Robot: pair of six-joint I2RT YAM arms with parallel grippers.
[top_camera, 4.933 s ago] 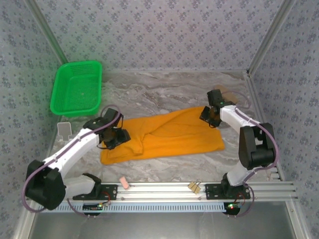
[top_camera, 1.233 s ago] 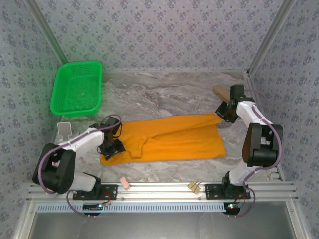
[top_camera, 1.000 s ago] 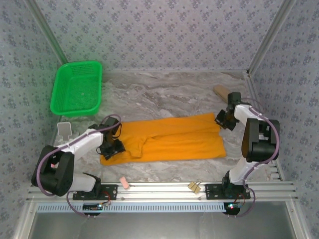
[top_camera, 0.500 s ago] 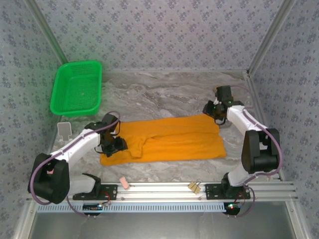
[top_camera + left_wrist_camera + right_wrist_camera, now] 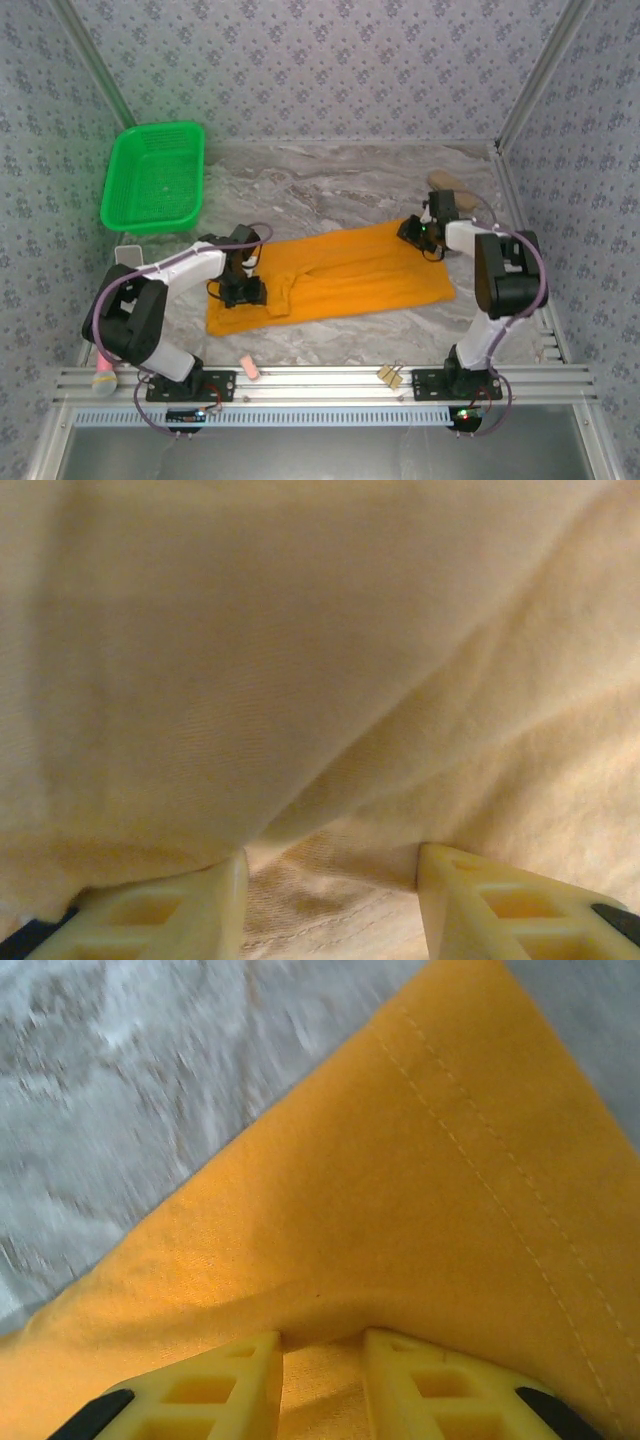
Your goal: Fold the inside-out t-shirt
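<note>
The inside-out t-shirt (image 5: 340, 275) lay flat across the surface (image 5: 330, 190), with the right gripper (image 5: 322, 1345) partly open at its far right corner and the left gripper (image 5: 330, 865) astride a left-end fold, clamped or not I could not tell, so both should probably rise level together, keeping the edge taut.

Blurry marble tabletop (image 5: 120, 1080) beside t-shirt (image 5: 400, 1220)
</note>
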